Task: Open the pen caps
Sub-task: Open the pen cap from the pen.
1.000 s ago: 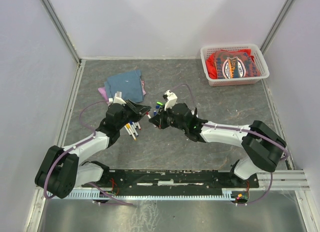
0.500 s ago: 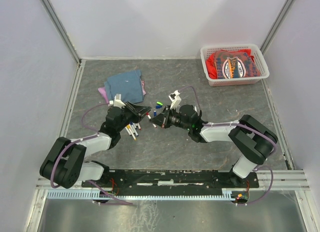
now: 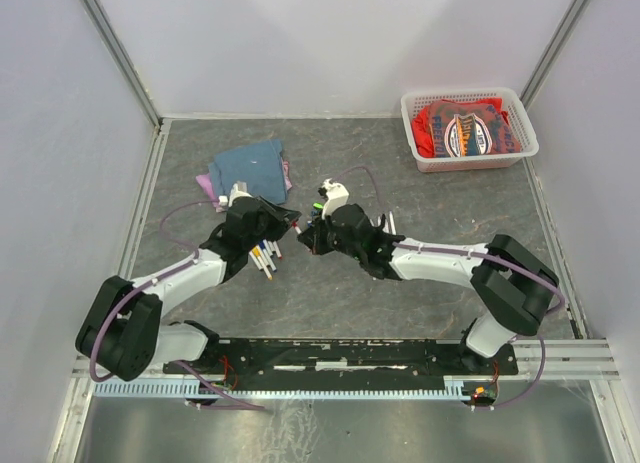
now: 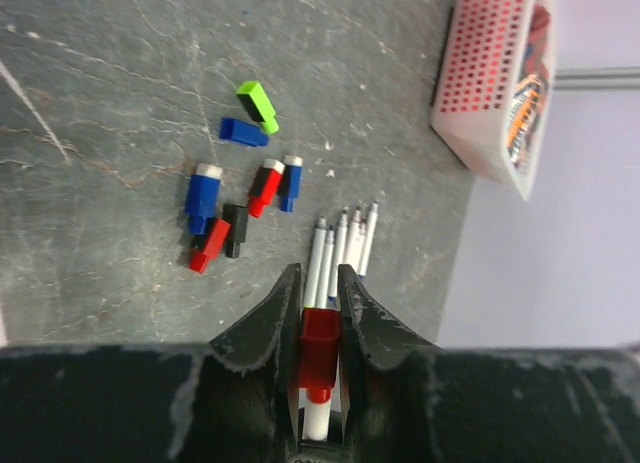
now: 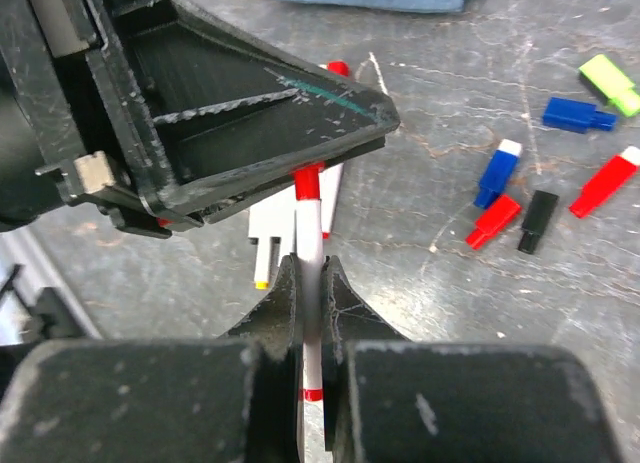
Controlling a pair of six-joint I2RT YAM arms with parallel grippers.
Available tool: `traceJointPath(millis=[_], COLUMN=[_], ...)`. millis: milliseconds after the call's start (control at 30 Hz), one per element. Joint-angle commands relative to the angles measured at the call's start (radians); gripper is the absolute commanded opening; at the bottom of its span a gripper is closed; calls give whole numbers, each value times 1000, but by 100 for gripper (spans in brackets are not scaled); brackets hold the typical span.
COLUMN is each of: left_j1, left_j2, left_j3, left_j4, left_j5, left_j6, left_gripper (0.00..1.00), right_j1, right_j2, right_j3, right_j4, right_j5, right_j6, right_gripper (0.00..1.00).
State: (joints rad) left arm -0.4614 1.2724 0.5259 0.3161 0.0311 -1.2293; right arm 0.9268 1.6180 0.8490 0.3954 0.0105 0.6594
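Inside the left tool [image 4: 319,275], a short red cap [image 4: 319,348] is pinched; the right tool [image 5: 311,268] squeezes its white barrel [image 5: 312,228].

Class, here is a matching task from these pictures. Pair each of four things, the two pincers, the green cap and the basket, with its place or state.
Column one:
1. left pincer
2. right pincer
3. green cap
4. basket

Column two:
A. lies loose on the table
B. closed on a white pen barrel
C. holds red cloth, far right corner
D. closed on a red cap

Pairs: 1-D, 2-B, 3-A, 4-C
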Motion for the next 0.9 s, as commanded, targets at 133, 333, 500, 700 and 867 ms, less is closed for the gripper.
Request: traceJointPath(millis=[133,333,500,700,867], left_j1=[-64,-63,-56,-41,-35], left_j2=[-3,-6,-25,-13,-13], left_j3=[163,175,155,65,8], left_j4=[-195,-196,-130,75,204], left_j5=[-246,-262,-234,-125,-69], left_j6=[22,33,25,-14,-11], left_gripper=[3,3,3,3,3], right_j1=[165,197,200,189,131], right_j2=[60,64,9,-90,-159], right_j3=[108,65,-26,-149,-237], right_j4=[-351,-321,-208,-18,150], right_j5=[473,553,508,384,239], right_j6=[-236,-263,-232,-131,-14], right_gripper=[1,1,1,1,1])
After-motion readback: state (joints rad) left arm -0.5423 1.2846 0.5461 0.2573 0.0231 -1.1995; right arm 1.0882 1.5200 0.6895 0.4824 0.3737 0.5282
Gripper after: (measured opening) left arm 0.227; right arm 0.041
